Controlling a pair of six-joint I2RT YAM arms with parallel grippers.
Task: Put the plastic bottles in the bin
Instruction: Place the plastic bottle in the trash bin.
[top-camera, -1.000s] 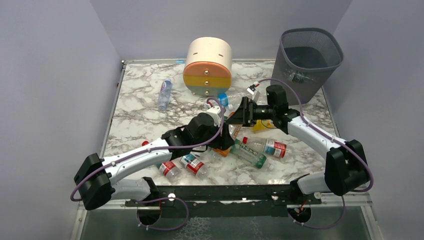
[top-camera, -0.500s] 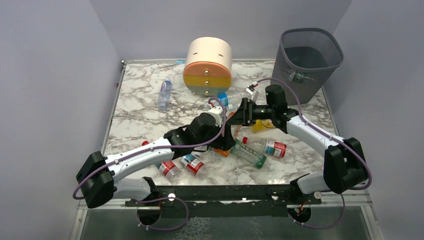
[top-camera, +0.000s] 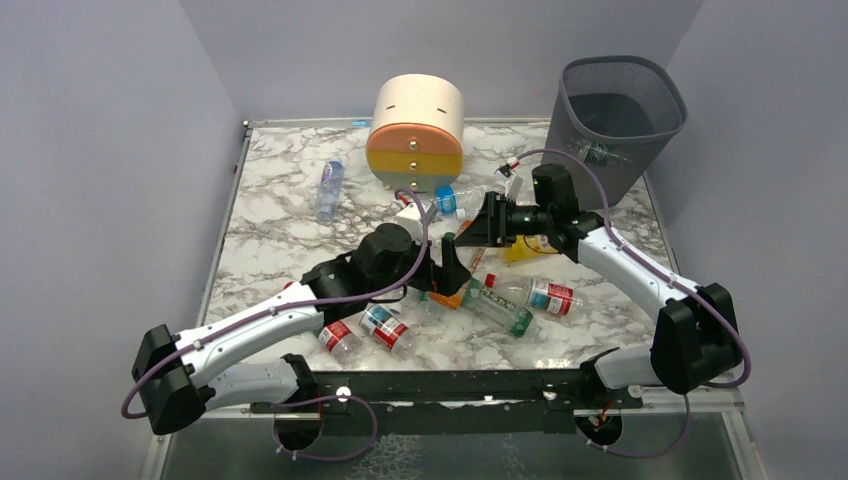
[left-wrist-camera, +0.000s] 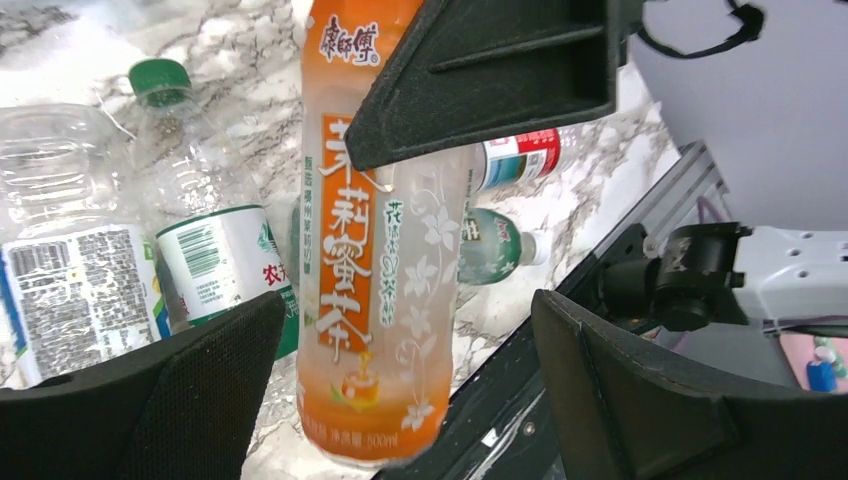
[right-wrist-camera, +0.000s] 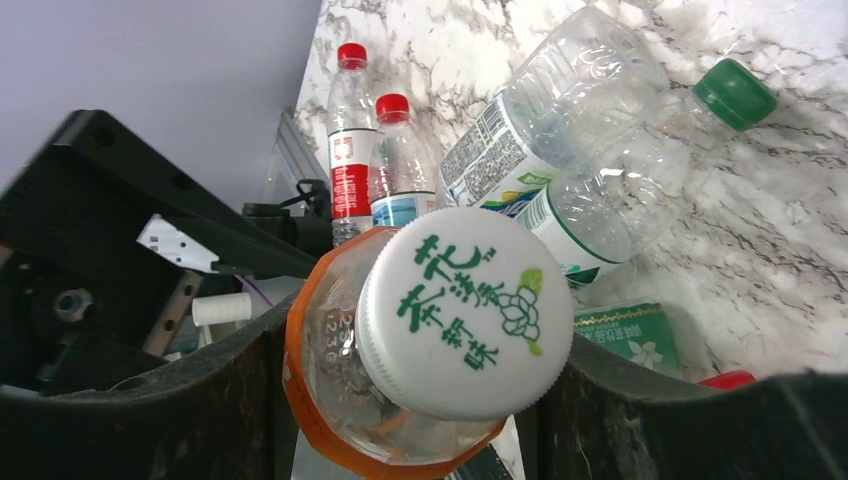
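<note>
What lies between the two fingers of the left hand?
The orange bottle, in the left wrist view, with a gap to each finger of the left hand. The right hand holds it by the upper body.

The left arm (top-camera: 270, 315) reaches from its base at the near left edge forward and rightward, low over the table, elbow bent. The left gripper (top-camera: 450, 265) points toward the middle, and its fingers (left-wrist-camera: 200, 390) stand wide apart on either side of the orange bottle (left-wrist-camera: 370, 250) without pressing it. The right arm (top-camera: 625, 265) rises from the near right corner, leans inward and folds at the wrist, so the right gripper (top-camera: 478, 228) points left (toward the other arm). Its fingers (right-wrist-camera: 150, 420) are closed on the bottle's upper body, over the label
</note>
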